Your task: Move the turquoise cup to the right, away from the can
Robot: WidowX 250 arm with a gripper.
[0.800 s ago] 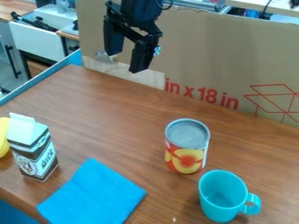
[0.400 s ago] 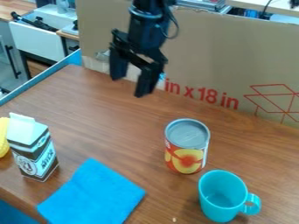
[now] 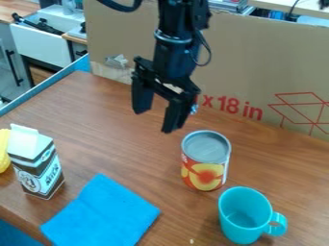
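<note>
The can stands right of centre on the wooden table, and as far as the picture shows, the handling of it is at its very start: nothing is gripped or lifted, so the grasp and whatever handling goes with it look to be left. From the left edge, a yellow thing is partly cut off (too little of it shows to name it), with a printed carton upright just beside it. A blue cloth lies on the table to the carton's right, nearer the camera. Next comes the black gripper, hanging above the table to the upper left of the can, its two fingers spread apart with nothing between them. It does not appear to touch the can. The can is upright, its long axis vertical, the flat grey lid facing up and the fruit picture on its side turned towards the camera. Being round, it has no other pointing end (only the label gives it a front). Furthest right of these things, a turquoise cup stands near the can, on the camera side, mouth up, its handle to the right.
</note>
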